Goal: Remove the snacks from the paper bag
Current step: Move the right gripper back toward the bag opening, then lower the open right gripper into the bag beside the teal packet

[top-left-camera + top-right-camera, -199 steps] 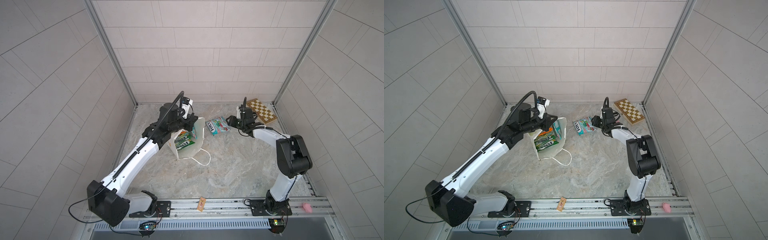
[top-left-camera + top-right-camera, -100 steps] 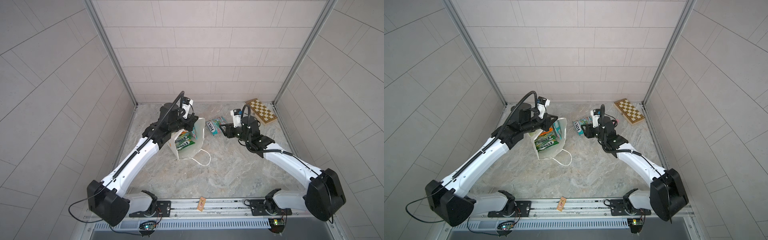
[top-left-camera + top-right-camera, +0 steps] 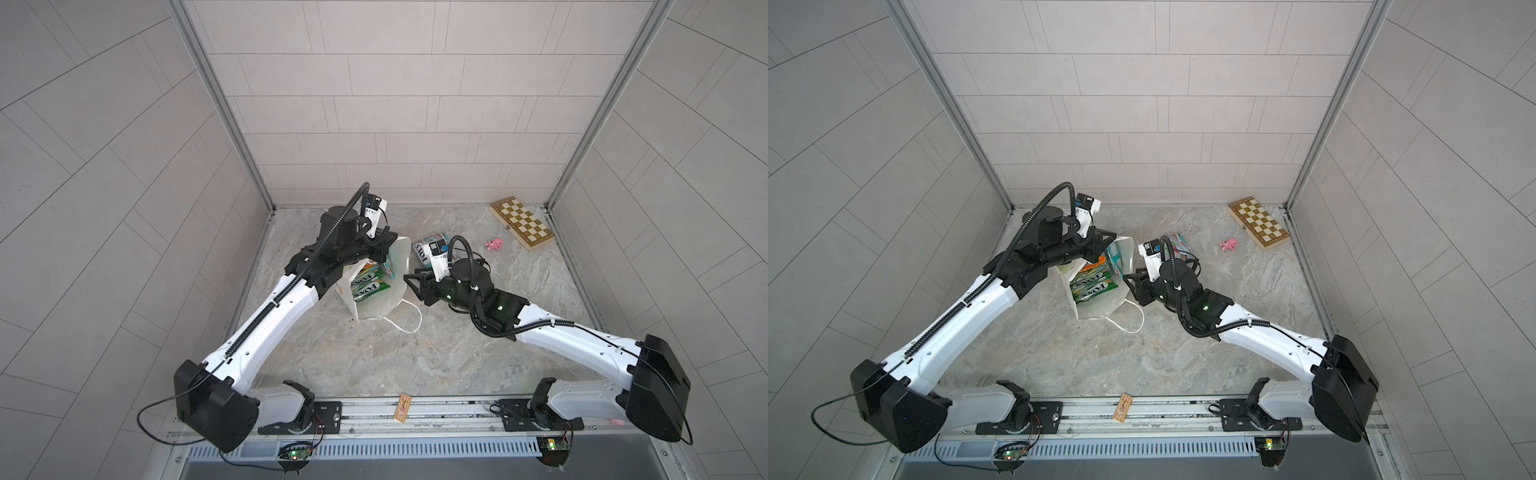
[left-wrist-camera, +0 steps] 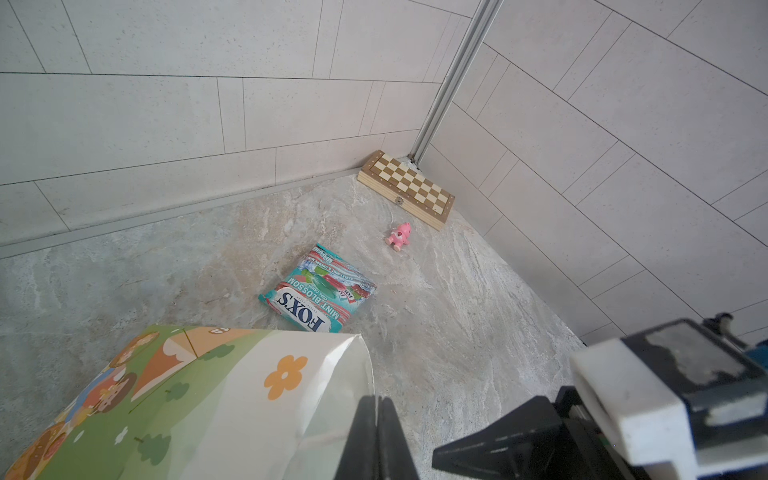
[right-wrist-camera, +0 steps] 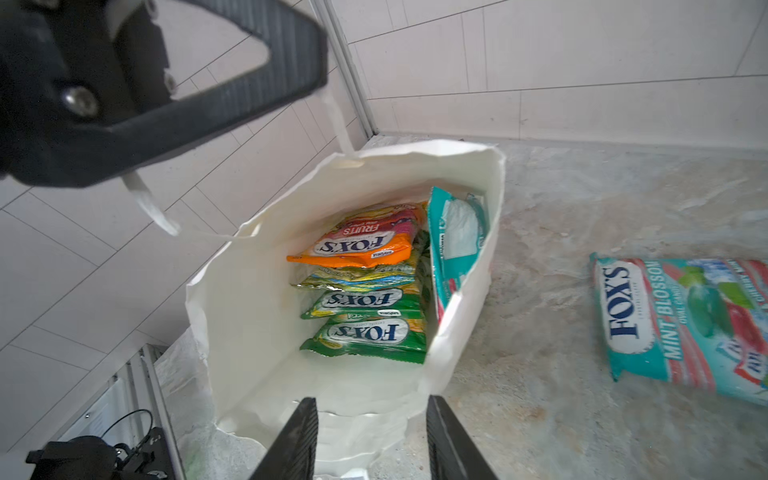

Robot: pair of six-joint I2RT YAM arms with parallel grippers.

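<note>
**Five FOX'S packets in the bag, one on the tabletop**

The paper bag (image 5: 249, 291) sits tipped open on the left half of the tabletop (image 3: 374, 361). The left claw (image 4: 376, 405) is pinched shut on the bag's white cord handle (image 5: 151, 208) at the rim. The right claw (image 5: 371, 401) hangs at the bag's mouth, jaws partly apart and empty.

Inside lie:
- an orange packet (image 5: 365, 245) reading "FOX'S FRUITS"
- a yellow-green packet (image 5: 357, 279) with print too crumpled to read
- two green packets (image 5: 365, 301) (image 5: 370, 334) reading "FOX'S"

A teal packet (image 5: 453, 245) stands on edge against the bag wall. A teal-red packet (image 4: 320, 286) reading "FOX'S MINT BLOSSOM" lies flat on the tabletop beside the bag.
</note>
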